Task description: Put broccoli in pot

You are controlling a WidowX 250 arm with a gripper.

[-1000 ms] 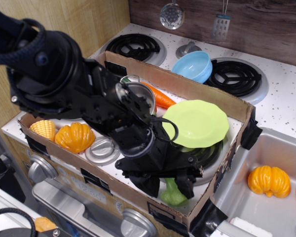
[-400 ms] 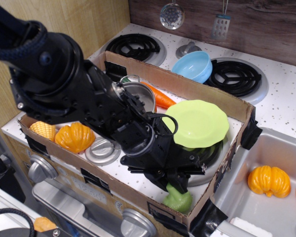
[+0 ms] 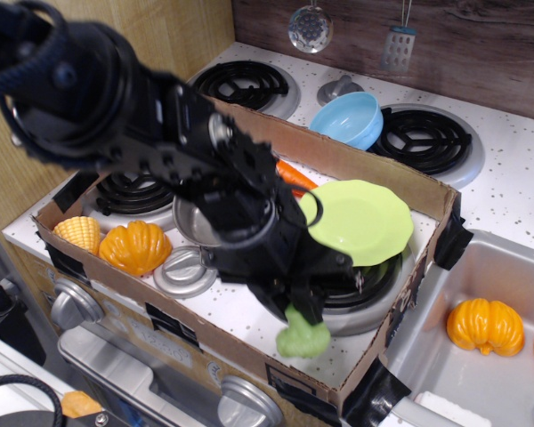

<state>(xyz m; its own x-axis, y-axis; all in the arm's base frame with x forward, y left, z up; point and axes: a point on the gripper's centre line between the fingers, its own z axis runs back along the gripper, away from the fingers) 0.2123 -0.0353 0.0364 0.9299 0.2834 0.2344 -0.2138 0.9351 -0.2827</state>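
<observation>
My gripper (image 3: 299,313) is shut on the stalk of the light-green broccoli (image 3: 304,340) and holds it head down, a little above the box floor near the front right corner. The steel pot (image 3: 190,222) is mostly hidden behind my arm. Only a strip of its shiny rim shows to the left of the arm, behind and left of the broccoli.
A cardboard box wall (image 3: 351,158) rings the work area. Inside are a green plate (image 3: 363,221), a carrot (image 3: 294,174), a silver lid (image 3: 185,271), an orange pumpkin (image 3: 135,246) and corn (image 3: 78,233). A blue bowl (image 3: 349,118) sits behind. Another pumpkin (image 3: 485,326) lies in the sink.
The gripper closed on the broccoli, lifted it off the box floor and kept it head down. The arm rose only a little.
</observation>
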